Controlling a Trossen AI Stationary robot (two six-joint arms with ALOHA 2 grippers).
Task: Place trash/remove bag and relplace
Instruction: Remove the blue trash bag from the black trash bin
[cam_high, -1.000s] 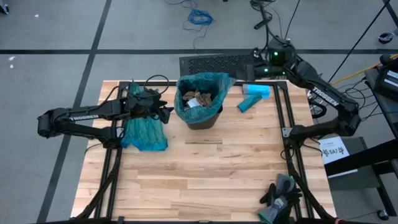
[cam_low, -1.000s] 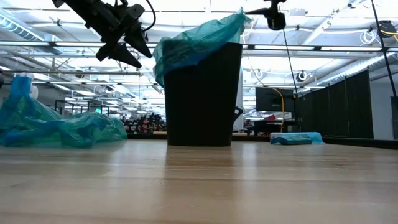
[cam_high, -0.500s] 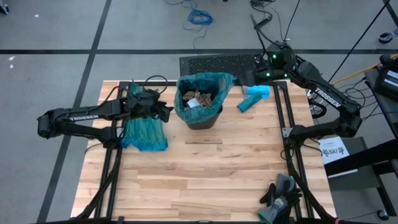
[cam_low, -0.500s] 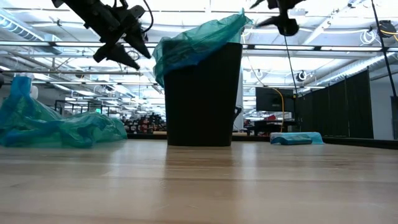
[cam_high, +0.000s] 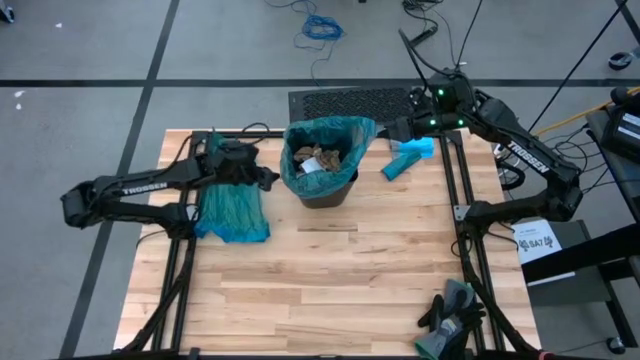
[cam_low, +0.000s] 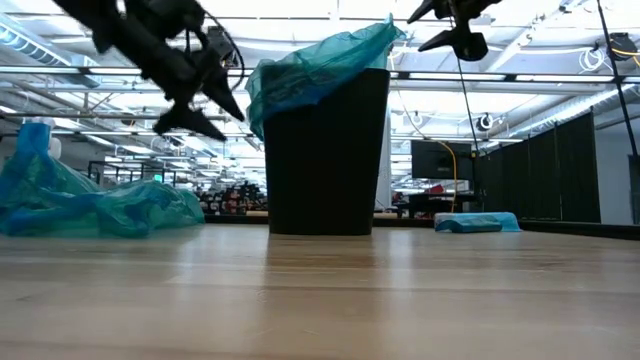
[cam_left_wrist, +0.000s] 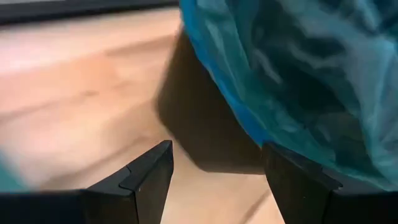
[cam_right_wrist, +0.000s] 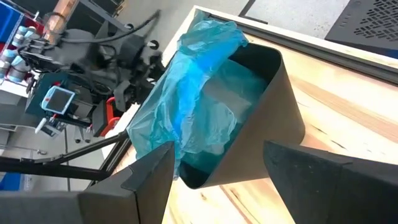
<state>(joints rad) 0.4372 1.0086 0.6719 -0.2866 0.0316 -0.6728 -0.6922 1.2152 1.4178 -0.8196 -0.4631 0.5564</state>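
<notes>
wood table, l gripper dropped nearer bin, r gripper hovering, both jaws wide, empty

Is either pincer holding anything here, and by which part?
Nothing is held. The left pincer and the right pincer both stand open, one on each side of the bagged bin, short of it.

We are looking at two black, matte arms built of slim tubular links and blocky joint housings, the left arm and the right arm each wearing white "TROSSEN" lettering along a link. Thin black cables are looping over the wrists, and small green lights are glowing on the right arm's wrist housing. The left gripper and the right gripper are showing flat, dark, angular fingers with chamfered, wedge-like tips.
</notes>
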